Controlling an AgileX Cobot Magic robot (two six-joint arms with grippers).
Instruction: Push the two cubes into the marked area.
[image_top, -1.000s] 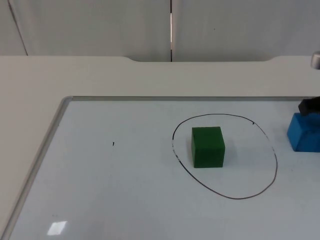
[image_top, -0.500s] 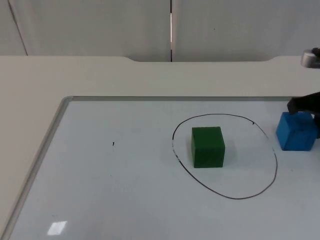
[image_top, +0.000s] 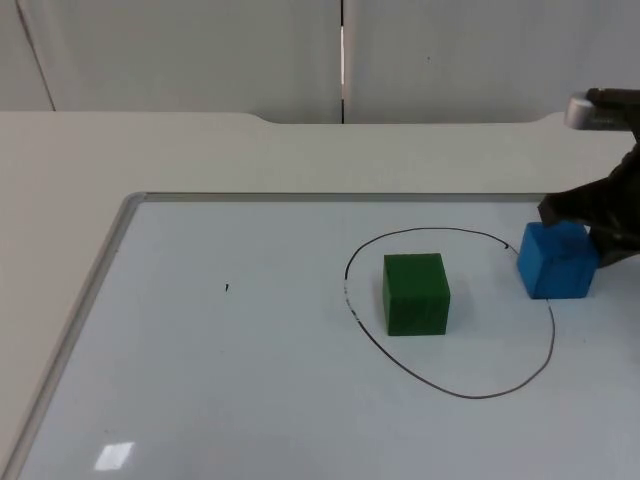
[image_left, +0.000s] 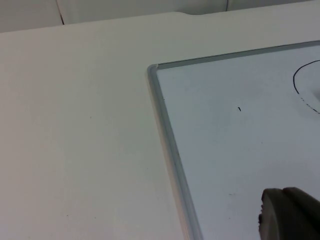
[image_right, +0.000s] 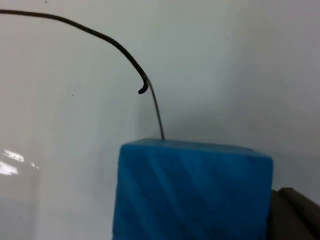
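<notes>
A green cube (image_top: 416, 293) stands inside the black hand-drawn oval (image_top: 470, 396) on the whiteboard, left of its middle. A blue cube (image_top: 556, 261) sits across the oval's upper right stretch of line, slightly turned. My right gripper (image_top: 588, 222) is pressed against the blue cube's far right side, coming in from the right edge. In the right wrist view the blue cube (image_right: 192, 192) looms close, with the oval's line (image_right: 115, 42) running under its far edge. My left gripper (image_left: 290, 216) waits above the whiteboard near its left frame.
The whiteboard's metal frame (image_top: 120, 230) runs along the left and back; its corner (image_left: 152, 70) appears in the left wrist view. Beyond it lies beige table (image_top: 150, 150), then the grey partition wall. A small black mark (image_top: 226, 288) is on the board.
The right gripper has moved left, sliding the blue cube from the right edge onto the oval's line. The green cube has not moved.
</notes>
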